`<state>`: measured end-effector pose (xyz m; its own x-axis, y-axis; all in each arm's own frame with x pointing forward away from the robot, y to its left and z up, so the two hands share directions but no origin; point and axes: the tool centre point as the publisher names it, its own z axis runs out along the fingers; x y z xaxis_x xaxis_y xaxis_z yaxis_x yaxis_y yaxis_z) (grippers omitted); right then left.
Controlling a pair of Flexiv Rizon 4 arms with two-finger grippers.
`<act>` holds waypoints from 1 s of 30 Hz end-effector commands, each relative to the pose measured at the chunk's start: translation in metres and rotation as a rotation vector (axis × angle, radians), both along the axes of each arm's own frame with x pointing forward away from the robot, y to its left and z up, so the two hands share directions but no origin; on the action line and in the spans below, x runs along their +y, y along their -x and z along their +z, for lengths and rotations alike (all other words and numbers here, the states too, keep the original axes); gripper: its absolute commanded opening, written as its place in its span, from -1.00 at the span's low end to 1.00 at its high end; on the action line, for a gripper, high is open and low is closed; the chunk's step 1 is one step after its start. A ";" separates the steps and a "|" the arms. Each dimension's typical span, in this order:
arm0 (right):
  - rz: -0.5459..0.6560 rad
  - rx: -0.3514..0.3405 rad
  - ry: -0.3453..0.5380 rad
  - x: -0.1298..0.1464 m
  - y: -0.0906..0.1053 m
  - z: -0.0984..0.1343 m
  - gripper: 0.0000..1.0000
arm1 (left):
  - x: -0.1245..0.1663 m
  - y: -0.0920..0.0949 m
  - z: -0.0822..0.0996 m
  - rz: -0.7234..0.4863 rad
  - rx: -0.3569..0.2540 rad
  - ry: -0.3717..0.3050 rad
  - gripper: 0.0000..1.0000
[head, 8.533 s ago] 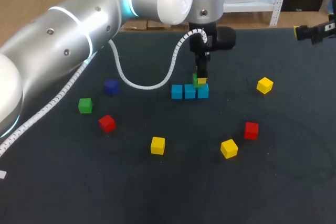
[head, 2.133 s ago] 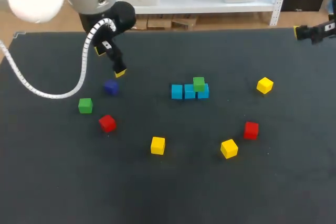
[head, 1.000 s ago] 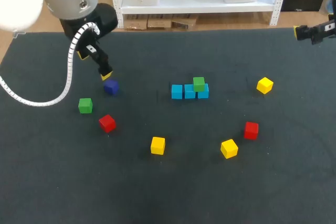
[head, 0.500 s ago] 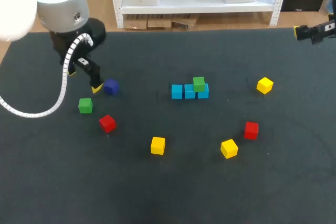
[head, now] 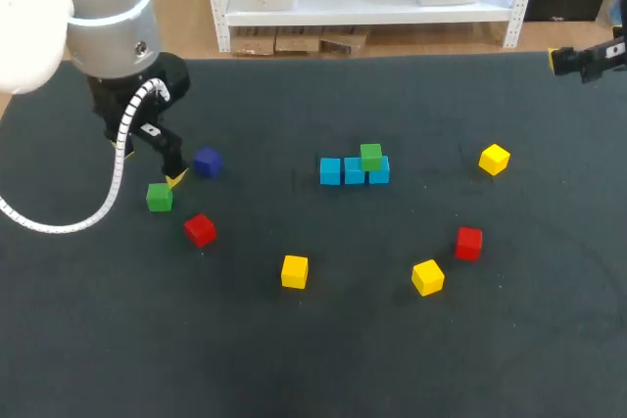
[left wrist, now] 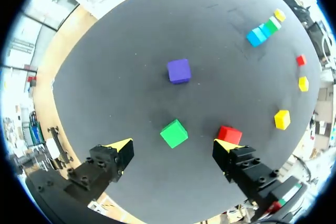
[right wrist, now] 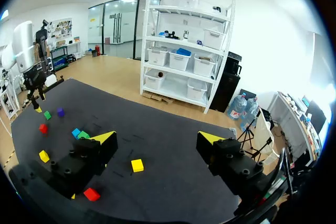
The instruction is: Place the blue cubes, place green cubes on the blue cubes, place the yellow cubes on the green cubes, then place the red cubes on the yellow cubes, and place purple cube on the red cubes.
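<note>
Three blue cubes [head: 354,171] sit in a row mid-table, with one green cube [head: 370,156] on the row's right end. A second green cube [head: 159,197] lies at the left; in the left wrist view this green cube [left wrist: 174,133] sits on the cloth between and just ahead of the open fingers of my left gripper [left wrist: 174,145]. My left gripper [head: 169,177] hovers just above it. The purple cube [head: 207,162] is close behind, a red cube [head: 200,230] in front. My right gripper [right wrist: 157,139] is open and empty, parked at the far right edge [head: 563,62].
Loose on the black table [head: 323,359]: a yellow cube [head: 294,271] front centre, another yellow cube [head: 427,277] and a red cube [head: 468,243] front right, a third yellow cube [head: 494,159] right of the blue row. The red cube [left wrist: 230,134] lies beside one left fingertip.
My left arm has swung left and toward the front, from over the blue row to the loose green cube. Its gripper has opened. The right arm and the cubes have not moved.
</note>
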<state>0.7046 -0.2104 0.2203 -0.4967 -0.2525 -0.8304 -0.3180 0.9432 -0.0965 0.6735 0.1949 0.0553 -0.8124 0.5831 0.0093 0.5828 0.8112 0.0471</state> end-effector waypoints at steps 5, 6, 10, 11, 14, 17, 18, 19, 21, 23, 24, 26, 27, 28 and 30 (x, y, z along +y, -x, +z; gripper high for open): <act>0.009 -0.048 -0.020 -0.001 -0.001 -0.004 1.00 | 0.000 -0.012 -0.020 0.073 -0.004 0.032 1.00; 0.009 -0.048 -0.020 -0.001 -0.001 -0.004 1.00 | 0.000 -0.013 -0.022 0.081 -0.006 0.037 1.00; 0.009 -0.048 -0.020 -0.001 -0.001 -0.004 1.00 | -0.002 -0.015 -0.026 0.100 -0.010 0.045 1.00; 0.009 -0.048 -0.020 -0.001 -0.001 -0.004 1.00 | -0.003 -0.016 -0.026 0.110 -0.018 0.042 1.00; 0.009 -0.048 -0.020 -0.001 -0.001 -0.004 1.00 | -0.004 -0.015 -0.024 0.145 -0.020 0.051 1.00; 0.009 -0.048 -0.020 -0.001 -0.001 -0.004 1.00 | -0.007 -0.013 -0.025 0.145 -0.009 0.054 0.91; 0.009 -0.048 -0.020 -0.001 -0.001 -0.004 1.00 | -0.008 -0.012 -0.026 0.146 -0.008 0.052 1.00; 0.009 -0.048 -0.020 -0.001 -0.001 -0.004 1.00 | -0.008 -0.010 -0.026 0.149 -0.005 0.051 1.00; 0.009 -0.048 -0.020 -0.001 -0.001 -0.004 1.00 | -0.008 -0.007 -0.027 0.151 0.000 0.051 1.00; 0.009 -0.048 -0.020 -0.001 -0.001 -0.004 1.00 | -0.008 -0.002 -0.027 0.152 0.005 0.051 1.00; 0.009 -0.048 -0.020 -0.001 -0.001 -0.004 1.00 | -0.008 0.000 -0.028 0.151 0.010 0.051 1.00; 0.009 -0.048 -0.020 -0.001 -0.001 -0.004 1.00 | -0.006 0.004 -0.029 0.155 0.017 0.051 1.00; 0.009 -0.048 -0.020 -0.001 -0.001 -0.004 1.00 | -0.004 0.006 -0.030 0.163 0.018 0.047 1.00; 0.009 -0.048 -0.020 -0.001 -0.001 -0.004 1.00 | -0.001 0.008 -0.032 0.171 0.018 0.043 1.00; 0.009 -0.048 -0.020 -0.001 -0.001 -0.004 1.00 | 0.005 0.009 -0.037 0.197 0.027 0.046 1.00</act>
